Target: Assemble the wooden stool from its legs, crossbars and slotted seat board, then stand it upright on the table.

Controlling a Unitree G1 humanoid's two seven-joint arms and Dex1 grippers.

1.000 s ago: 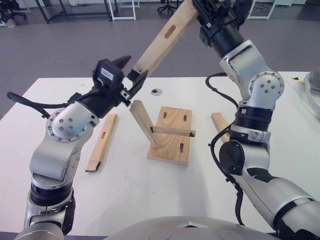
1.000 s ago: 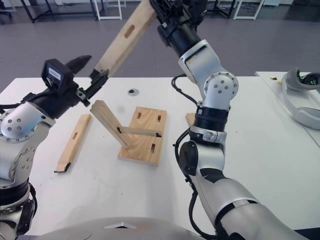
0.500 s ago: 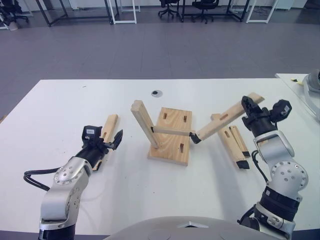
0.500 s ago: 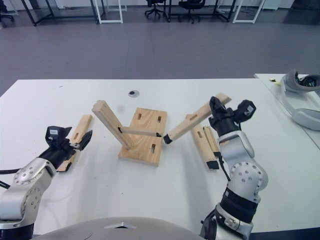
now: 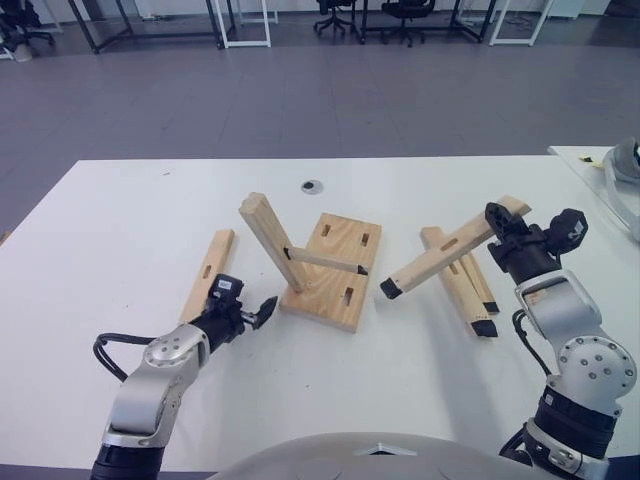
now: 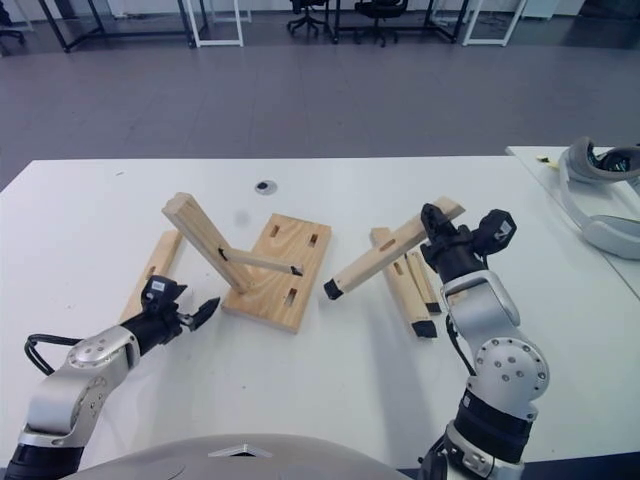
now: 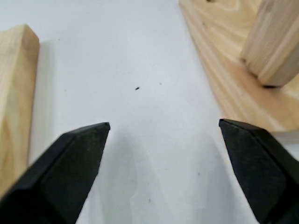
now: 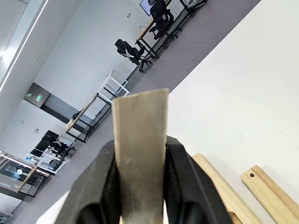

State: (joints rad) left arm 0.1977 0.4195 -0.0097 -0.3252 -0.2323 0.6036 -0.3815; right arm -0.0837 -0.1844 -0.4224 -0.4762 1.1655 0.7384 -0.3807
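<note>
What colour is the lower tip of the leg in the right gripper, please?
Black tip, on a pale wood leg; clearest in the left eye view.

The desk (image 5: pixel 120 230) is plain white and the floor (image 5: pixel 300 100) beyond it is grey. The seat board (image 5: pixel 325 295) is pale yellowish wood with streaky brown grain and dark slots. The raised leg (image 5: pixel 440 255) is the same light wood with a black tip, and so are the lying legs (image 5: pixel 462 290). The left hand (image 7: pixel 163 126) and right hand (image 5: pixel 503 222) are black
</note>
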